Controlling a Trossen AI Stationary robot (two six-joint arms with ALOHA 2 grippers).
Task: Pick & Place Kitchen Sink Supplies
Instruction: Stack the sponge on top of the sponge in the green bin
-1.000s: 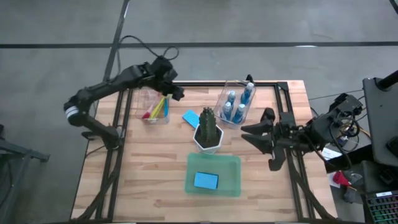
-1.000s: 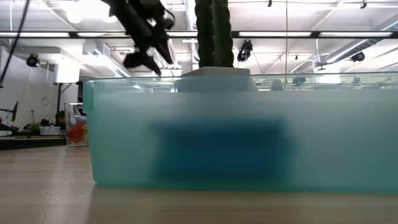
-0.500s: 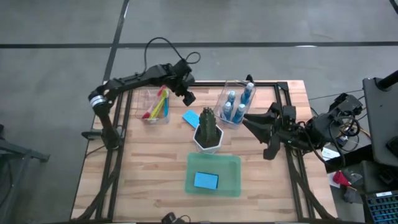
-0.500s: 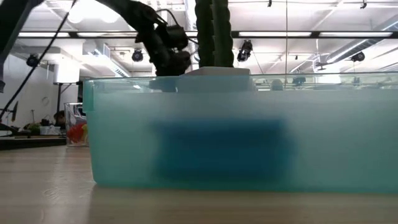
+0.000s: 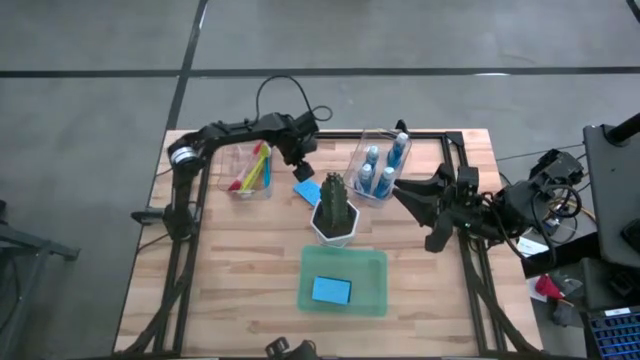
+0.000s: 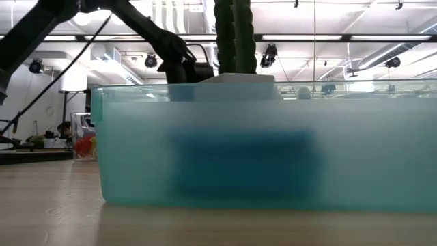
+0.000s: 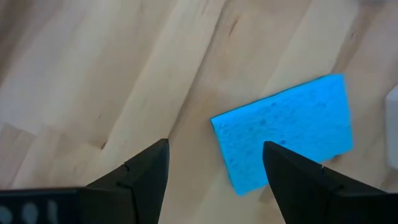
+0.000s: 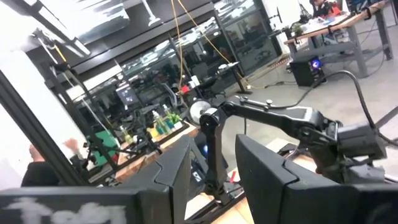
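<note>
Your left gripper [image 7: 214, 168] hangs over the far middle of the wood-plank table [image 5: 240, 270], its two dark, wedge-shaped fingers [image 7: 146, 171] spread wide and holding nothing. Just ahead of them lies a loose blue sponge [image 7: 283, 130]: flat, rectangular, with a finely pitted surface, lying askew on the pale grain. From overhead you see that sponge [image 5: 306, 189] between the brush bin and the plant, just beside the white pot.

A second blue sponge [image 5: 331, 290] lies flat inside the translucent green tray [image 5: 375, 262] at the near middle; through the tray wall in the low view it reads only as a dark blue blur [image 6: 242, 164].

Yellow and red thin-handled brushes [image 5: 255, 172] lean in a clear bin [image 5: 233, 158] at far left. Small clear bottles of blue liquid [image 5: 380, 168] stand in another clear bin [image 5: 358, 158] at far right of centre.

The ribbed dark green plant [image 5: 335, 200] stands upright mid-table.

Your right gripper [image 5: 418, 208] sits at the table's right edge, fingers parted, empty.
</note>
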